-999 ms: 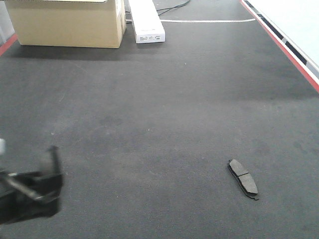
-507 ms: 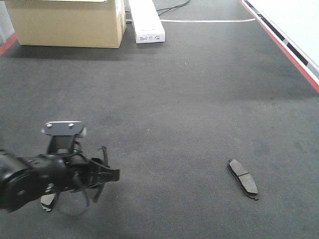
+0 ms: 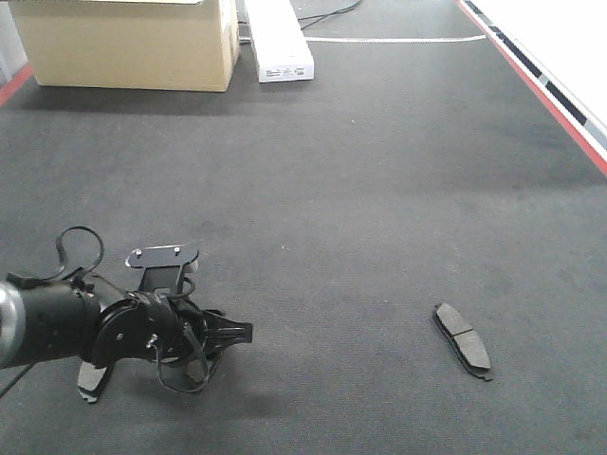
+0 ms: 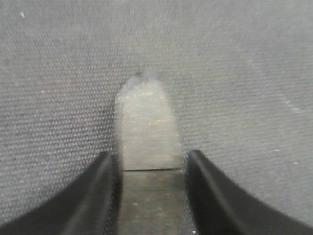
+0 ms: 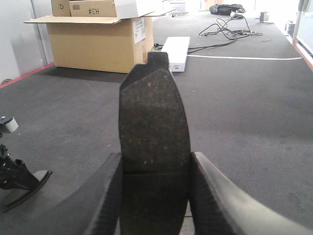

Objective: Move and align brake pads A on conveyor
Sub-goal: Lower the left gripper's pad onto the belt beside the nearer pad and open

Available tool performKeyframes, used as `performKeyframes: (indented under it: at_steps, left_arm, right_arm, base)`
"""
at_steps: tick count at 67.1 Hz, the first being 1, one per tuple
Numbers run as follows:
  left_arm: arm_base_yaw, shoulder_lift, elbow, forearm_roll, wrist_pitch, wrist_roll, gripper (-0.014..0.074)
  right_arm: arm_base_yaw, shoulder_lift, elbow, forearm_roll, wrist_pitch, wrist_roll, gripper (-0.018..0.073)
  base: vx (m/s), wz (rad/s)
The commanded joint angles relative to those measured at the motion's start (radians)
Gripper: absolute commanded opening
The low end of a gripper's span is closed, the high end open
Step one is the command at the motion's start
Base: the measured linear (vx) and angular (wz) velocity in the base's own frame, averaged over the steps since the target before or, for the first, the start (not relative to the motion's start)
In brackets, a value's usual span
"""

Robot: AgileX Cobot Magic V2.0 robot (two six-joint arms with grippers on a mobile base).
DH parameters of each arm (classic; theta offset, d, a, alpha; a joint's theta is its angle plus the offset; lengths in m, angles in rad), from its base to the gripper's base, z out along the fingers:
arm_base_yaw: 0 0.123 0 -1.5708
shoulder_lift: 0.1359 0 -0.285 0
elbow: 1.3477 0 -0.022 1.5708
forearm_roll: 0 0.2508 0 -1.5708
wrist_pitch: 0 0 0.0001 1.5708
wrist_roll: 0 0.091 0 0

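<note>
Pad in left jaws: a flat, dark grey, grooved brake pad (image 4: 146, 147) sits pinched between the two black fingers of the left gripper (image 4: 149, 191), its far end pressed low against the belt weave.
Pad in right jaws: a second dark grey oblong pad (image 5: 152, 147), end tab up, is clamped between the fingers of the right gripper (image 5: 154, 196) and held clear above the belt.
Pads lying loose: one dark, slightly curved pad (image 3: 463, 339) rests flat at lower right, well apart from the left arm; another dark pad (image 3: 92, 377) peeks out beneath that arm.
Belt: the wide, matte charcoal conveyor (image 3: 360, 190) with a red edge stripe carries everything here.
Far end: a tan cardboard box (image 3: 128, 43) and a white oblong carton (image 3: 278, 40) stand well away.
Step in hand: looks like setting the left pad down.
Doing it well: keep it flat, square its long axis with the neighbouring pad, then release without dragging.
</note>
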Motion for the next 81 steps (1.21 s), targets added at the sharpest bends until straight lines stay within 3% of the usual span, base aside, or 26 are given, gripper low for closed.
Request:
performKeyframes:
  at_steps: [1, 9, 17, 34, 55, 81]
  left_arm:
    - [-0.005, -0.040, -0.031, -0.007, -0.042, -0.009, 0.0461]
    - [-0.005, -0.044, -0.031, -0.007, -0.025, -0.009, 0.0557]
    - [-0.005, -0.075, -0.031, -0.007, -0.008, -0.009, 0.0581]
    - [-0.005, -0.280, -0.030, 0.087, 0.018, -0.003, 0.0548]
    - [-0.005, -0.666, 0.059, 0.224, 0.093, -0.001, 0.0465]
    - [-0.005, -1.187, 0.303, 0.211, 0.122, 0.070, 0.0428]
  right_arm:
    - [-0.004, 0.012, -0.029, -0.026, -0.090, -0.009, -0.0004]
    - [-0.004, 0.012, -0.029, -0.026, -0.090, -0.009, -0.0004]
    - [-0.004, 0.012, -0.029, -0.026, -0.090, -0.009, -0.0004]
    - [-0.004, 0.012, -0.029, -0.026, -0.090, -0.009, -0.0004]
    - [-0.004, 0.012, -0.029, -0.026, -0.090, -0.009, -0.0004]
    - [-0.004, 0.012, -0.029, -0.026, -0.090, -0.009, -0.0004]
  base:
    - [0.00, 0.00]
    - [0.00, 0.00]
    - [0.00, 0.00]
    - [0.00, 0.00]
    - [0.00, 0.00]
    - [0.00, 0.00]
